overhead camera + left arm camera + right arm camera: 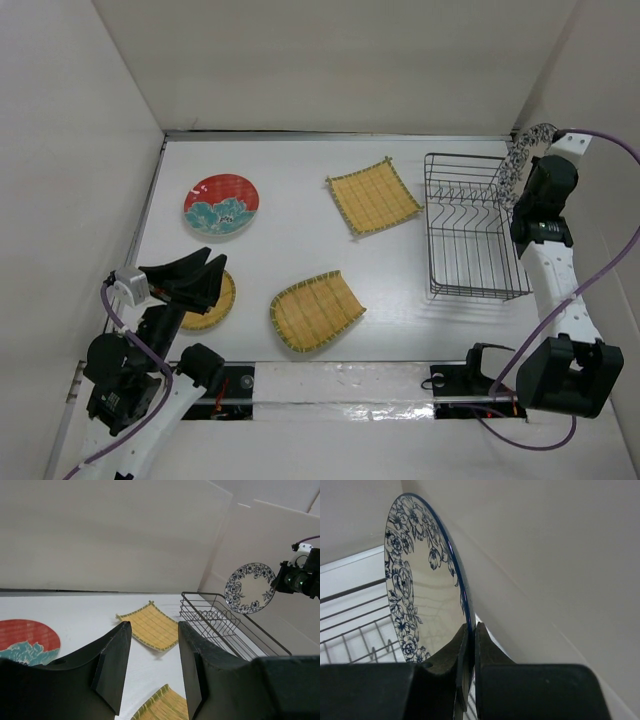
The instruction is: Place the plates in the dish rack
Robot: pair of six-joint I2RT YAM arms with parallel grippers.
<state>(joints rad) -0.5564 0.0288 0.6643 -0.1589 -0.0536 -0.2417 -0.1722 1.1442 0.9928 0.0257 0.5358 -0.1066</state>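
Observation:
My right gripper (471, 630) is shut on the rim of the white plate with blue pattern (415, 585) and holds it on edge above the far right end of the dark wire dish rack (470, 228); that plate also shows in the top view (520, 158) and the left wrist view (250, 588). My left gripper (152, 630) is open and empty, over the round bamboo plate (212, 302) at the near left. The red plate with teal flowers (221, 203) lies far left. The square bamboo plate (373, 196) lies left of the rack. The rounded-square bamboo plate (316, 310) lies near the middle front.
White walls close in the table on the left, back and right; the right wall stands close behind the rack (220, 625) and my right arm. A taped strip (340, 385) runs along the near edge between the arm bases.

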